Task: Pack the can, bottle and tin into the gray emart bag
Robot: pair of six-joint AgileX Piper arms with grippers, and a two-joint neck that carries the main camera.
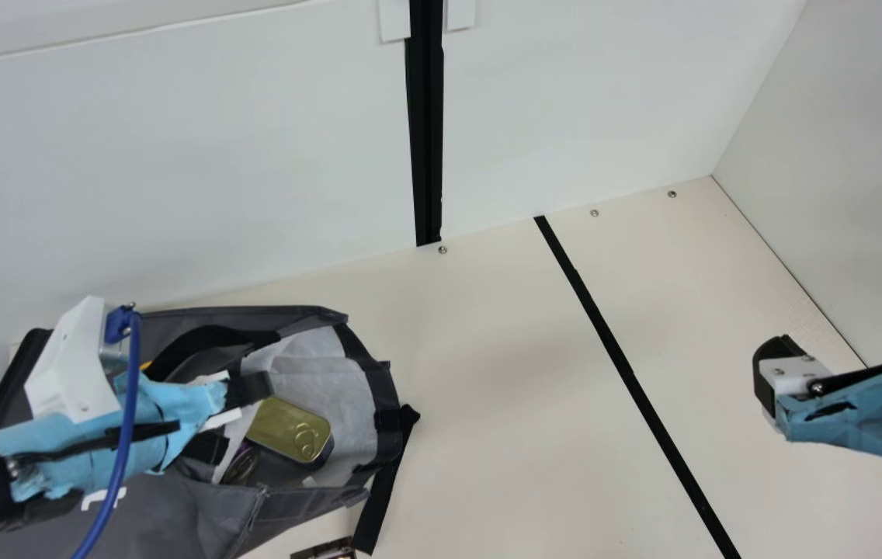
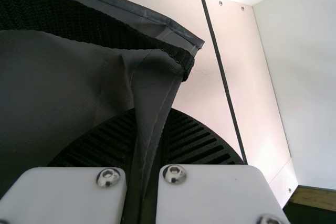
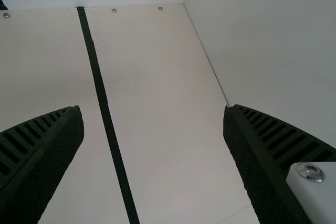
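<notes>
Jaws pinched tight on a fold of the gray emart bag point(image 1: 177, 508) at the left gripper point(image 1: 248, 390)! Over on the right, the right gripper point(image 1: 779, 380) has its jaws wide apart. And the gold tin point(image 1: 289, 429) lies inside the bag at left, near its open mouth.

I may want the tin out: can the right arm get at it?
Probably yes: the right end effector is open and empty, and the tin lies mostly uncovered in the bag's open mouth. The left end effector, pinching the bag nearby, might crowd it.
</notes>
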